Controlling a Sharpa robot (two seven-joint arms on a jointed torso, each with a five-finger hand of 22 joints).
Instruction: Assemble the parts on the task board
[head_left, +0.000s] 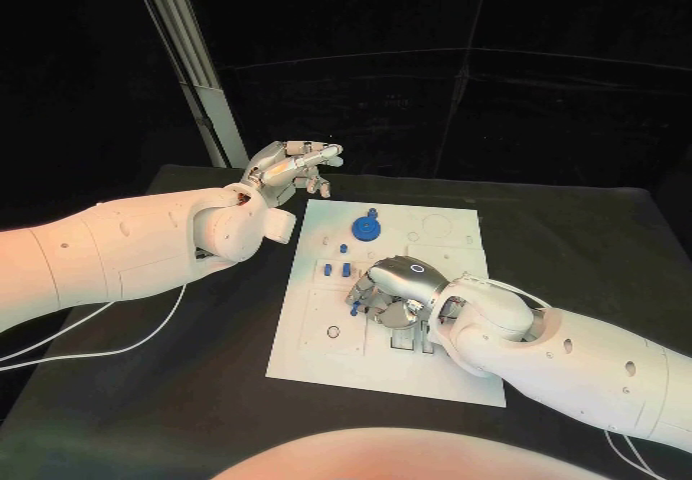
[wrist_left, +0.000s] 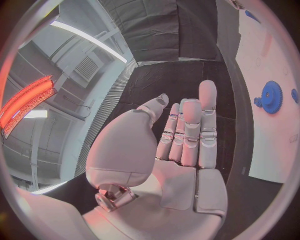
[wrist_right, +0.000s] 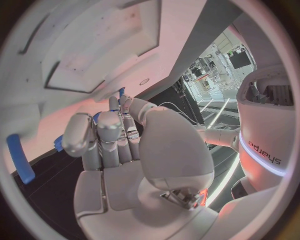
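Right hand (head_left: 392, 293) low on white task board (head_left: 317, 345), mid-bench.
Fingers curled down among small blue parts (head_left: 338, 270); cannot tell whether any is pinched. Likely light, stiff, slick plastic; best nipped at the sides with fingertips. Farther back, blue gear (head_left: 368, 227) seated on board. Beyond its corner, left hand (head_left: 293, 170) raised, relaxed, holding nothing.

A black table (head_left: 188, 400) is seen spread beneath everything — its bare surface shown from six to nine o'clock. A slanted metal post (head_left: 195, 75) is set at eleven o'clock. White cables (head_left: 101, 340) are trailed over the tabletop at eight o'clock — slack, curved.
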